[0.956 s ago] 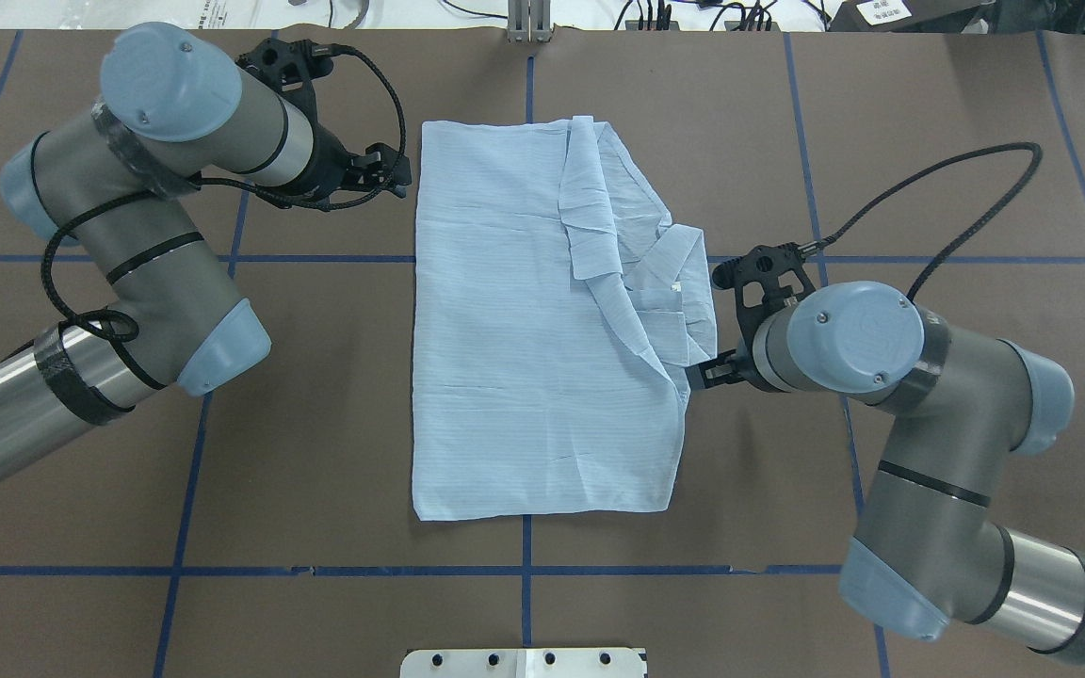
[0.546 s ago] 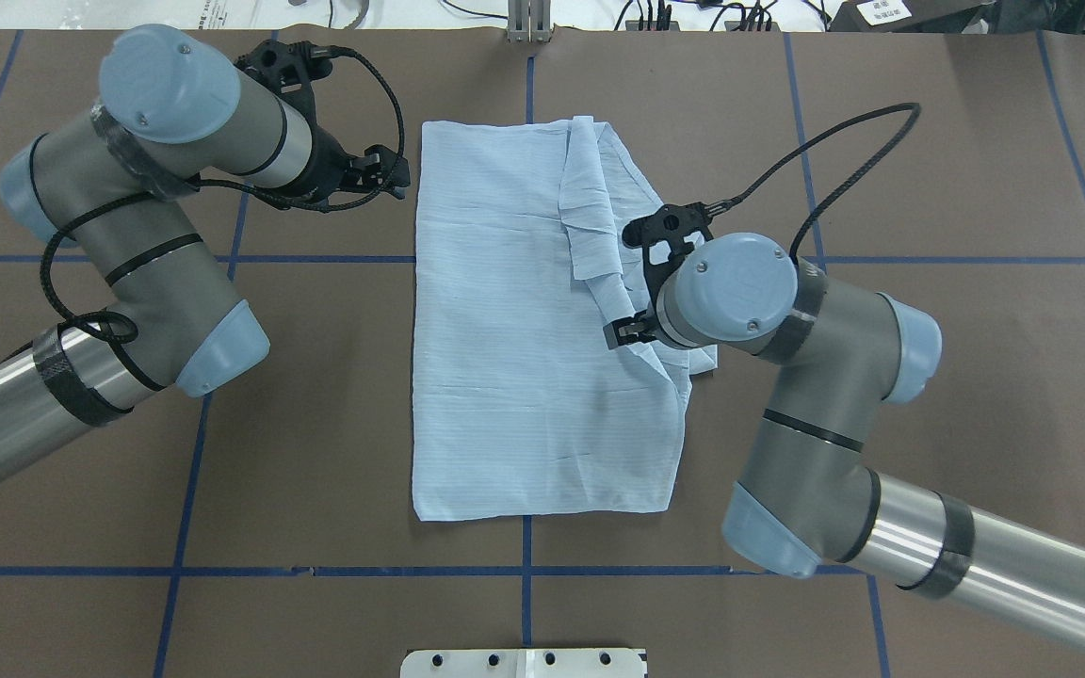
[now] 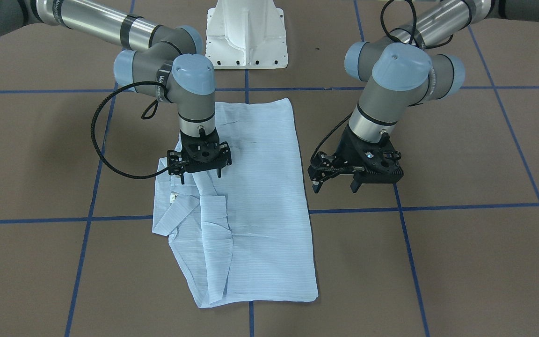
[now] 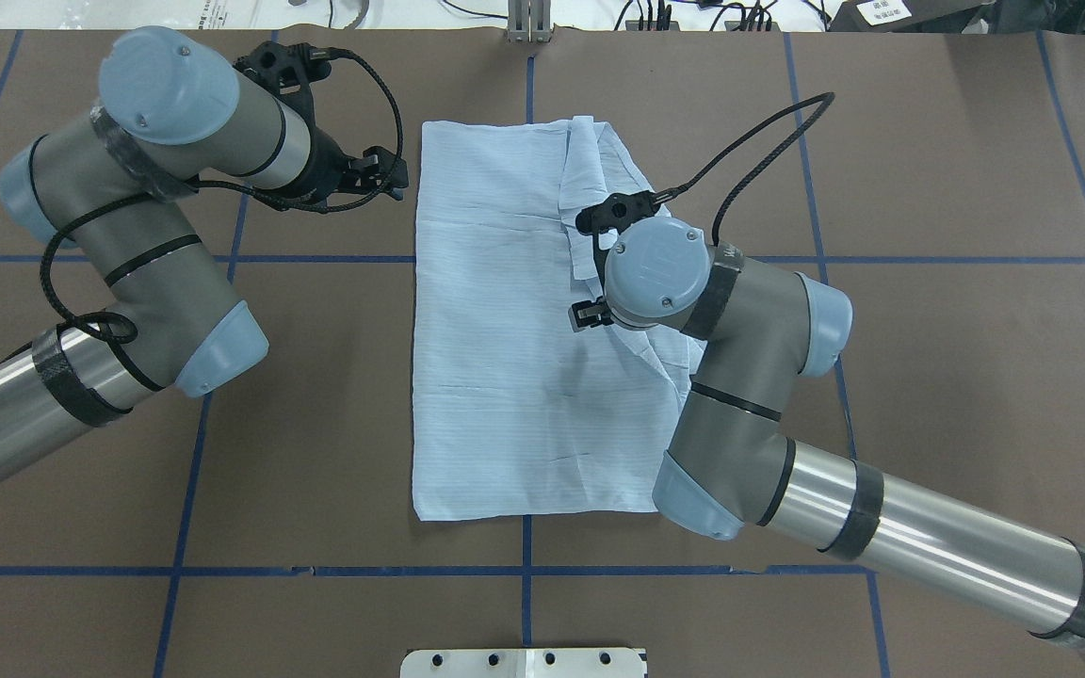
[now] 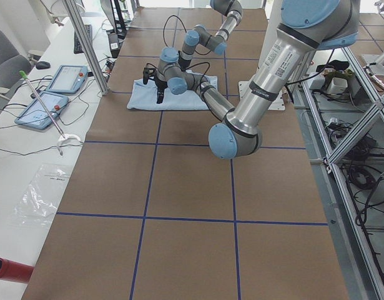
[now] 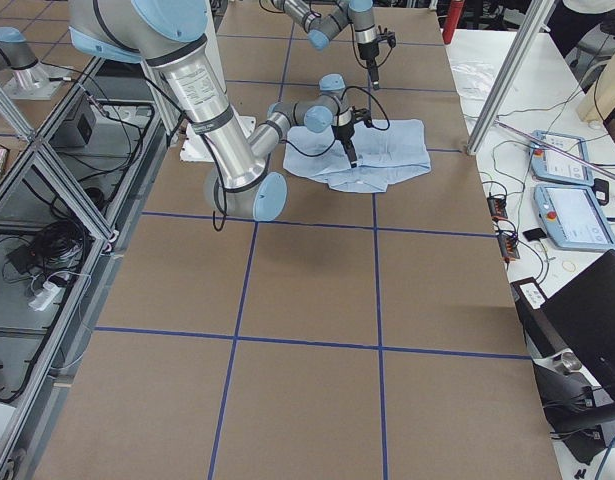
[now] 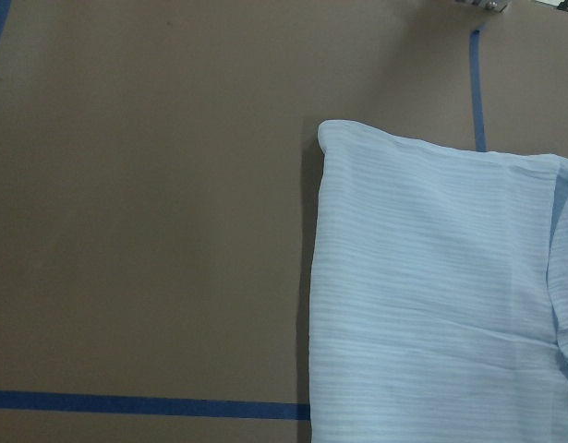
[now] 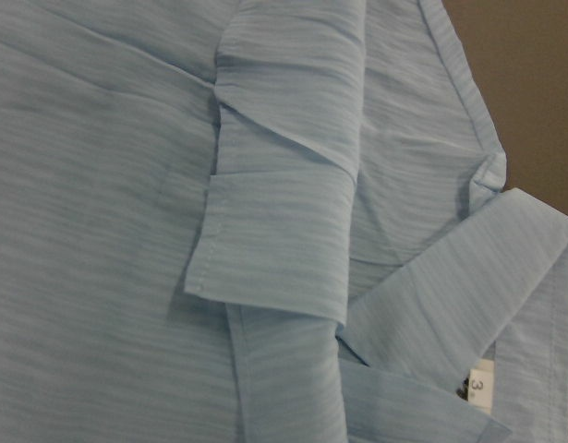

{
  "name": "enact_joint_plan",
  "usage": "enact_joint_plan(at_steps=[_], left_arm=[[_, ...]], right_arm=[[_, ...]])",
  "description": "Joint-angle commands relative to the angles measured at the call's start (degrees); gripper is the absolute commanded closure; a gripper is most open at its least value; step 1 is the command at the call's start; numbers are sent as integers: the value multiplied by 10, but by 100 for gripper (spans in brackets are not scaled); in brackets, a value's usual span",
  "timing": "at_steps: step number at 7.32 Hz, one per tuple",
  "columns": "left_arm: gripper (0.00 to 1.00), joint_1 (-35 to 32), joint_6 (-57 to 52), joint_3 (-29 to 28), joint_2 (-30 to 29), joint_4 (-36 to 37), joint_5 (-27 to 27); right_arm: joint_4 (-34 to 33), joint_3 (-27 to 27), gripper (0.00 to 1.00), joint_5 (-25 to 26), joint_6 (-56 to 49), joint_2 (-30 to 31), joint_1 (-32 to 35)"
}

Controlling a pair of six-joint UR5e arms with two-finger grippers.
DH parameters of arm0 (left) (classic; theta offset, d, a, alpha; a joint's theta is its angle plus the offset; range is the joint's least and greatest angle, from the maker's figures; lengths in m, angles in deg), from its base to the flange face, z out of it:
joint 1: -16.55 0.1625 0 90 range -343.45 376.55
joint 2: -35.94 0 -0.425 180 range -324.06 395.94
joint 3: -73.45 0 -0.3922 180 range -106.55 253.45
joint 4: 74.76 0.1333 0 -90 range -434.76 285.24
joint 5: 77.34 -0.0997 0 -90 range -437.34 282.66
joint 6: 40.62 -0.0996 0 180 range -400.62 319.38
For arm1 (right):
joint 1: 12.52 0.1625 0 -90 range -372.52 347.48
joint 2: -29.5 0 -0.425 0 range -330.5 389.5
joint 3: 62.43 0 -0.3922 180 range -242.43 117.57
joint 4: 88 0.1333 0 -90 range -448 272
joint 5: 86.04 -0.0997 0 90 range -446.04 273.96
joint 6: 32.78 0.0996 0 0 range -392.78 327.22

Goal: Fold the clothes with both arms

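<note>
The pale-blue striped shirt [image 4: 505,358] lies folded in a long rectangle on the brown table. Its collar, a sleeve cuff and the white neck label [image 8: 477,388] are bunched along one long side [image 3: 190,210]. My right gripper [image 3: 200,177] hangs open just above that collar side, pointing down, with nothing between its fingers; in the overhead view it [image 4: 590,315] shows under the wrist. My left gripper [image 3: 335,185] is open over bare table beside the shirt's other long edge, near the far corner [image 4: 396,179]. The left wrist view shows that corner of the shirt [image 7: 431,295].
Blue tape lines [image 4: 316,259] grid the table. The white base pedestal [image 3: 246,37] stands at the robot's edge. A side bench with teach pendants [image 5: 51,94] and metal frame posts [image 6: 507,90] run along the far edge.
My right arm has swung from the shirt's right edge inward, and its gripper now sits over the collar area. The left arm and the shirt have stayed put.
</note>
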Motion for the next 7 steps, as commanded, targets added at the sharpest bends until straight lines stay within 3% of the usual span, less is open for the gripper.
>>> enact_joint_plan(at_steps=[1, 7], left_arm=[[0, 2, 1, 0, -1, 0, 0], [0, 6, 3, 1, -4, 0, 0]], right_arm=[[0, 16, 0, 0, -11, -3, 0], [2, 10, 0, -14, -68, 37, 33]])
